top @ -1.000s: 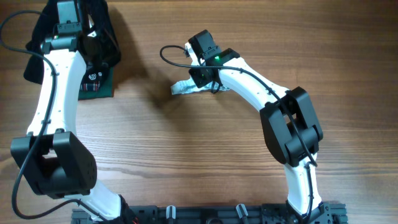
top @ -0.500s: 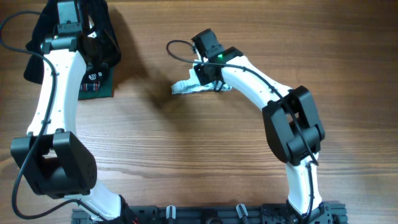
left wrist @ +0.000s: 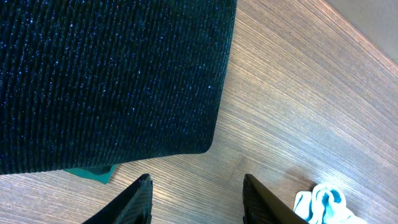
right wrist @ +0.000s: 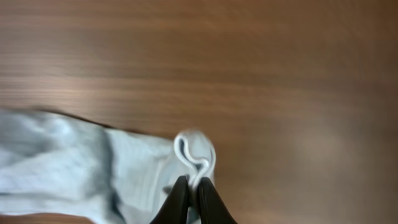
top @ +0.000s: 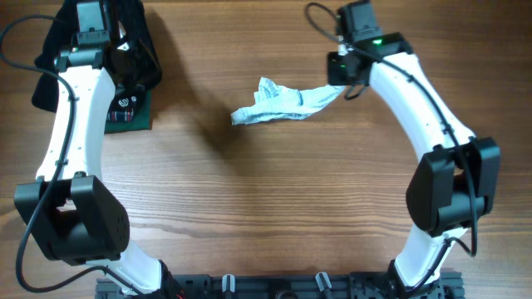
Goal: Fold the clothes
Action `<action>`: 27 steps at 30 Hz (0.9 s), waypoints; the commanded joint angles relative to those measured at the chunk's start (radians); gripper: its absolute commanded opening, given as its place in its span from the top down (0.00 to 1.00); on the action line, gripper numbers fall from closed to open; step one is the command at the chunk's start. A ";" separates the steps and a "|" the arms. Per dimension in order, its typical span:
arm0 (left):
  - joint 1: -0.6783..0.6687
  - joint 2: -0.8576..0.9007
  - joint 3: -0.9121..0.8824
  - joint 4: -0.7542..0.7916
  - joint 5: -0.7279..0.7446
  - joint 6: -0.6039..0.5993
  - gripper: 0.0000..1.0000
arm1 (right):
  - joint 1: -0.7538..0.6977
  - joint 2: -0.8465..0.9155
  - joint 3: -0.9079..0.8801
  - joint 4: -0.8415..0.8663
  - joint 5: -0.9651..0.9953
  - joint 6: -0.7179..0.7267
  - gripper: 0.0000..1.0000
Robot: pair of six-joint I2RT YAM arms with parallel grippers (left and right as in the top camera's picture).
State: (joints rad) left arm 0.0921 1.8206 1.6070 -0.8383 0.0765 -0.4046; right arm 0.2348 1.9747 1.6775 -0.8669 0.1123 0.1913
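The clothes [top: 278,104] are one small pale blue-white garment, stretched in a crumpled strip across the middle back of the table. My right gripper [top: 340,87] is shut on its right end, pinching a fold of the fabric [right wrist: 194,182] between the fingertips. The garment trails off to the left in the right wrist view [right wrist: 68,162]. My left gripper [left wrist: 198,199] is open and empty above bare wood at the far left, next to the black knit garment [left wrist: 106,81]. A corner of the pale garment shows in the left wrist view [left wrist: 323,204].
The black knit garment [top: 133,41] lies at the back left under the left arm. A dark green garment with plaid trim [top: 129,112] lies beside it. The table [top: 249,199] is brown wood.
My right gripper has moved right and toward the back with the garment's end in it. The garment has been drawn out from a small bunch into a long strip. The left arm has not moved.
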 commanded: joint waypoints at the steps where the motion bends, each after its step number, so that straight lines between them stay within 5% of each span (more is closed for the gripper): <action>1: -0.001 0.008 -0.005 -0.001 -0.006 0.008 0.54 | -0.048 -0.002 0.009 -0.043 -0.019 0.064 0.96; 16: -0.018 0.008 -0.005 -0.011 -0.006 0.008 0.54 | -0.070 -0.002 -0.016 -0.253 -0.084 0.127 0.96; 27: -0.018 0.008 -0.005 -0.031 -0.006 0.030 0.55 | -0.091 -0.002 -0.183 -0.198 -0.084 0.193 0.96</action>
State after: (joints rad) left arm 0.0769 1.8206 1.6070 -0.8673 0.0761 -0.4038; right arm 0.1596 1.9751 1.5322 -1.0821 0.0410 0.3447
